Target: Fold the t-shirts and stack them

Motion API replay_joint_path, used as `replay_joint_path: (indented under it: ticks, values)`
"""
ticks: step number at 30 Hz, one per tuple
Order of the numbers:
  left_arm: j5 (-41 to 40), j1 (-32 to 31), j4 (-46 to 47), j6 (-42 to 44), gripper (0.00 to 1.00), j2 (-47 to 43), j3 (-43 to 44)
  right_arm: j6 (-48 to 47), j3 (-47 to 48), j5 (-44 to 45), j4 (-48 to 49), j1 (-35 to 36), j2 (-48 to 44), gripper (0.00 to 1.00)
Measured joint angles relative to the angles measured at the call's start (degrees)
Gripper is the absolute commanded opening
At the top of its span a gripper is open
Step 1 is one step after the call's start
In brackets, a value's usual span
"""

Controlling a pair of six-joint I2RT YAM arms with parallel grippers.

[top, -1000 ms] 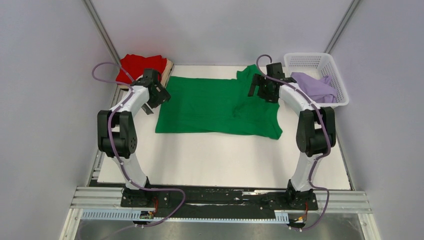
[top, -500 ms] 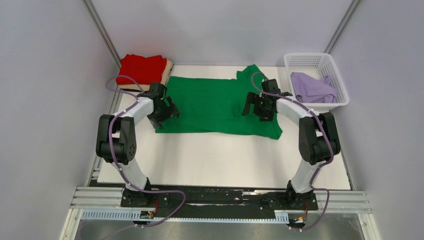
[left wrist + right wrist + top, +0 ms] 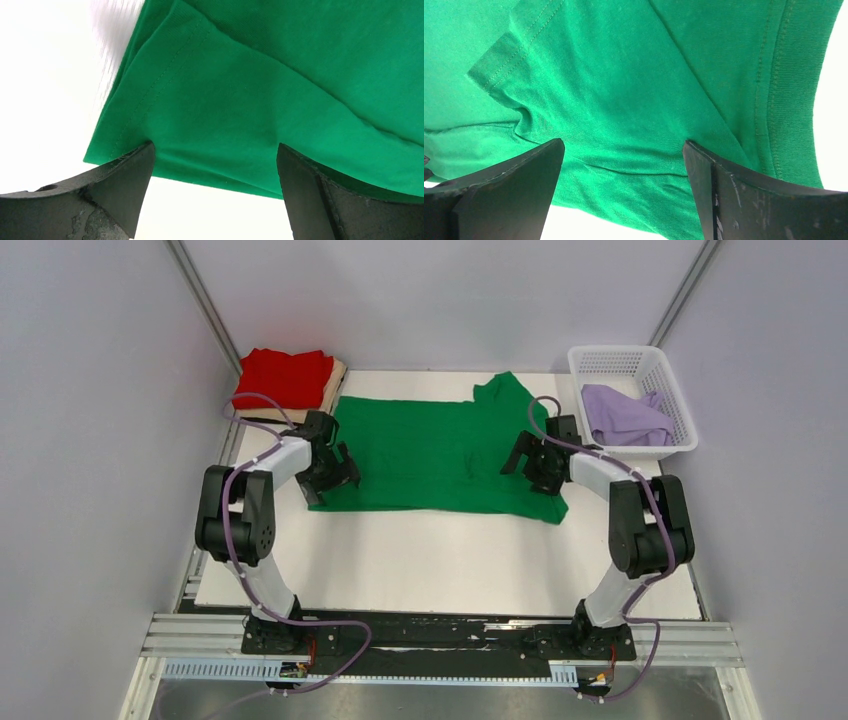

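White tabletop (image 3: 440, 560) fills the booth. At its far right corner a white lattice basket (image 3: 620, 362) holds the crumpled lavender t-shirt (image 3: 625, 418). Both arms reach forward and low, the left gripper (image 3: 335, 477) and right gripper (image 3: 533, 465) with fingers spread apart over the near corners of the flat green t-shirt (image 3: 430, 445). At far left, the folded red t-shirt (image 3: 285, 377) lies on a tan t-shirt (image 3: 338, 385).

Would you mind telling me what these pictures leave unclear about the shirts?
- Tan t-shirt: top view, only an edge shows beneath the red t-shirt.
- Lavender t-shirt: top view, bunched in the basket, its underside hidden.
- Green t-shirt: top view, the left gripper and right gripper cover patches; wrist views crop it.
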Motion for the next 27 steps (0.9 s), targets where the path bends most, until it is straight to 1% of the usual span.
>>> replay_joint_path:
  ticks: [3, 11, 17, 19, 22, 27]
  values:
    - [-1.3, -1.2, -2.1, 1.2, 1.0, -1.4, -1.8, 1.1, -4.8, -0.2, 0.7, -0.1, -3.9, 1.0]
    - [-1.7, -4.9, -8.9, 1.4, 1.0, -9.7, -12.1, 3.8, -16.6, -1.5, -1.4, -0.3, -15.5, 1.0]
    - [-1.6, -8.6, -11.3, 0.0, 1.0, -13.3, -16.3, 7.5, -22.6, -1.4, -7.8, -0.5, -23.9, 1.0]
    - [-1.3, -9.4, -11.7, -0.5, 1.0, -14.6, -17.6, 9.2, -24.7, -1.0, -11.3, -0.6, -26.8, 1.0]
    - [-1.0, -9.7, -12.7, -1.3, 1.0, -16.7, -19.2, 10.6, -25.7, 0.0, -15.0, -0.6, -29.9, 1.0]
    - [-0.9, -9.7, -13.9, -2.1, 1.0, -20.5, -19.7, 11.8, -25.7, 3.0, -19.6, -0.6, -31.0, 1.0]
